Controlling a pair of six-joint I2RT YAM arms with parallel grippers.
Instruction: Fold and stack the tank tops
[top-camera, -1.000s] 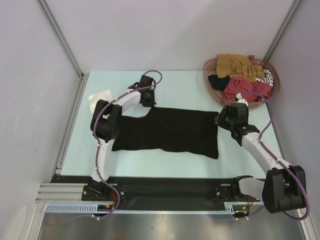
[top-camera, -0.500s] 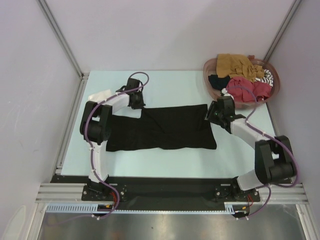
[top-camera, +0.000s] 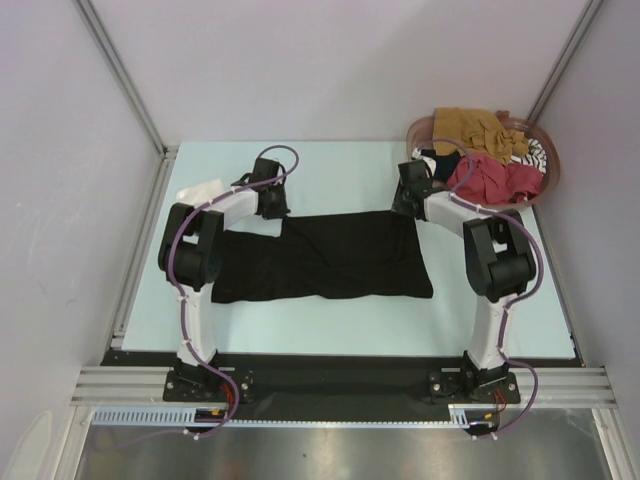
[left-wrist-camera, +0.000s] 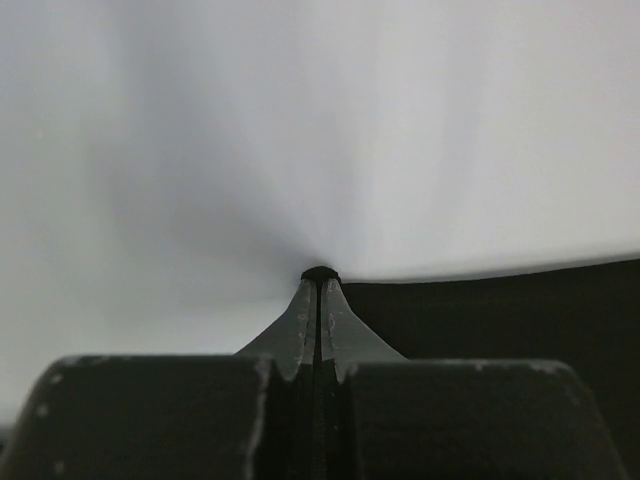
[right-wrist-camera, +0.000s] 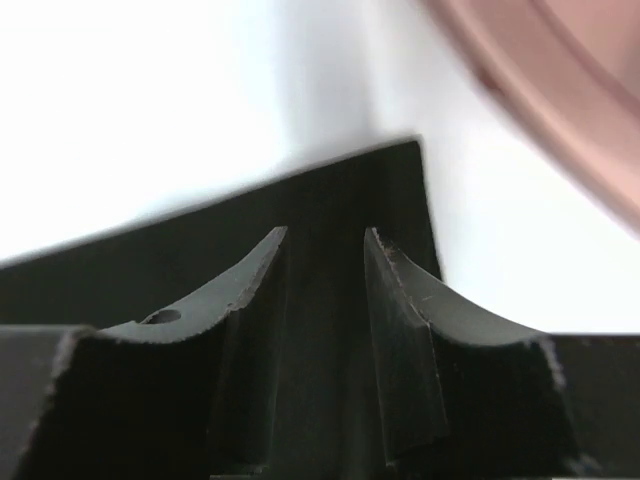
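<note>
A large black tank top (top-camera: 335, 258) lies spread flat mid-table. My left gripper (top-camera: 277, 207) is at its far left edge, shut on a small pinch of the black cloth (left-wrist-camera: 320, 272); more of the top (left-wrist-camera: 500, 320) stretches off to the right. My right gripper (top-camera: 404, 200) hangs over the far right corner, fingers apart (right-wrist-camera: 325, 232), with the black cloth (right-wrist-camera: 330, 185) lying beneath and between them. A white tank top (top-camera: 200, 190) sits crumpled at the far left. Mustard (top-camera: 472, 125), red (top-camera: 492, 178) and striped (top-camera: 536, 152) tank tops are piled in the basket.
The round reddish-brown basket (top-camera: 422, 130) stands at the back right corner, its rim (right-wrist-camera: 540, 90) just beyond my right gripper. Grey walls close in the table at the back and both sides. Both arm bases are bolted at the near edge.
The right arm swung from the black top's right side up to its far right corner. The left gripper shifted left and shut on the cloth, and the top slid slightly left.
</note>
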